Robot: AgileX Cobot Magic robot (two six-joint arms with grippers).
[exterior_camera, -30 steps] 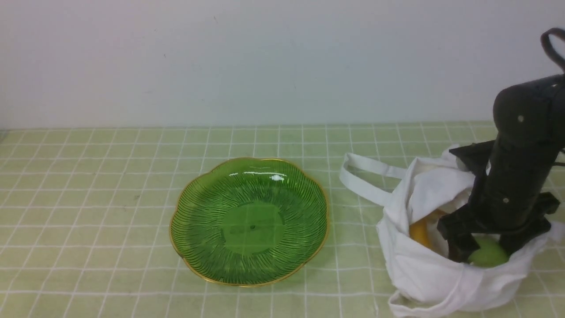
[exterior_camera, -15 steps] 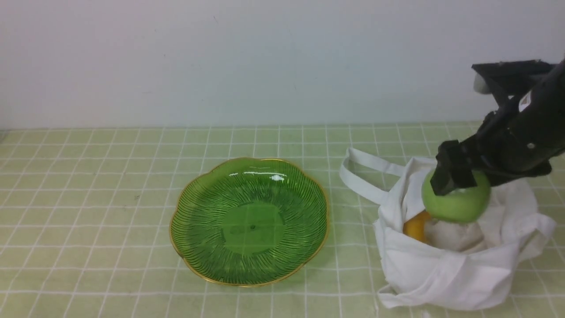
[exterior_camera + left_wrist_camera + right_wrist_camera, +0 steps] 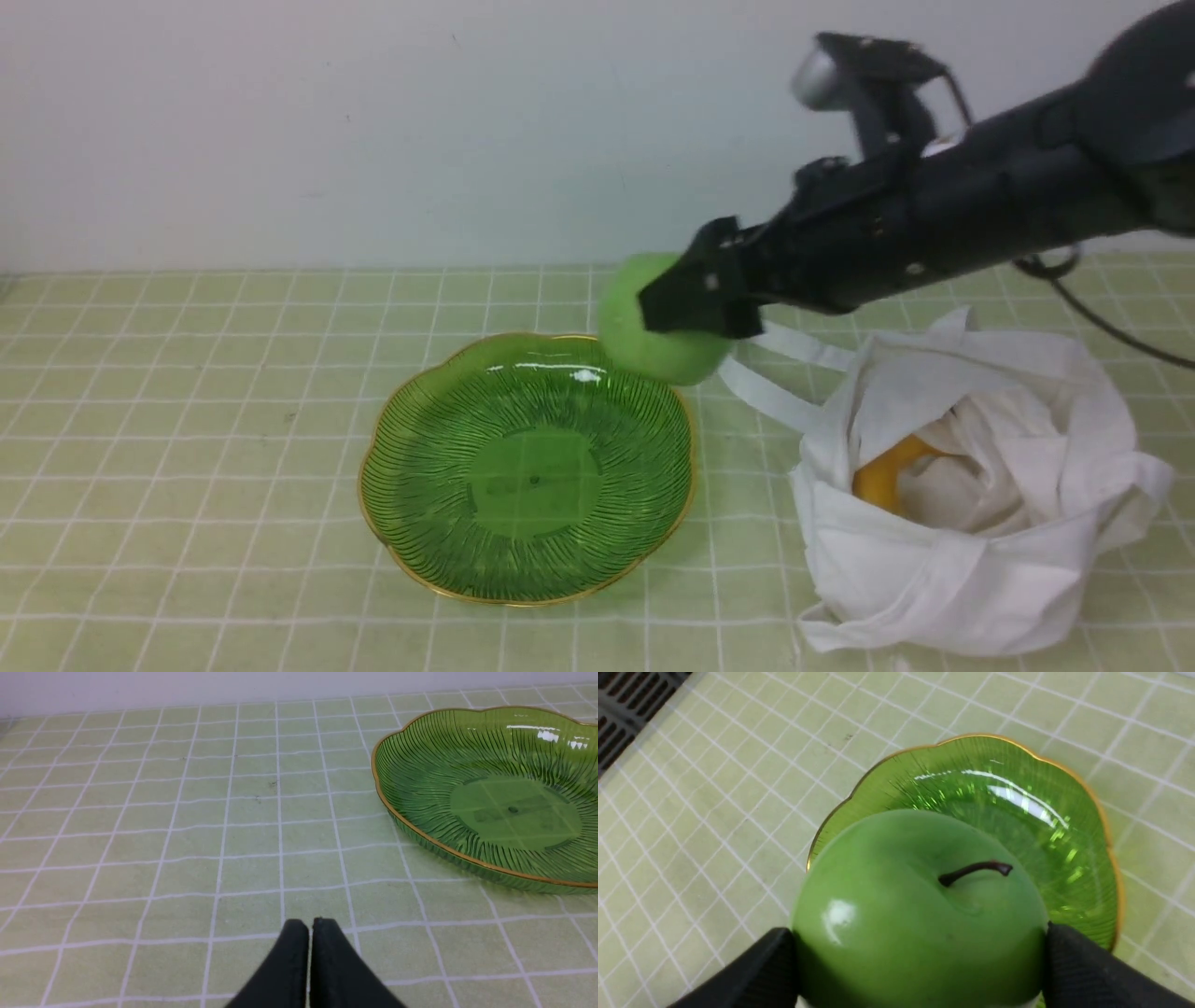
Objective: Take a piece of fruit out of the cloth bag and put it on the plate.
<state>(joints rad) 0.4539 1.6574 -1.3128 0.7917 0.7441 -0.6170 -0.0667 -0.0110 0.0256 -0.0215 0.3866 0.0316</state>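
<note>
- The plate (image 3: 420,439) sits on the bench (image 3: 187,420) about midway between its left and right edges, nearer the front edge.
- The cloth bag (image 3: 915,579) stands to the right of the plate, by the front right corner, apart from it.
- The bag's straps (image 3: 775,397) lie on the bench between bag and plate.
- Another fruit (image 3: 882,476) lies inside the bag.
- The piece of fruit (image 3: 644,345) hangs in the air over the plate's far right rim, clasped by the right gripper (image 3: 691,303).
- The left gripper (image 3: 310,933) is over the bench left of the plate, its fingers together.

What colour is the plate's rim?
The plate has a gold rim; clearest in the right wrist view.
</note>
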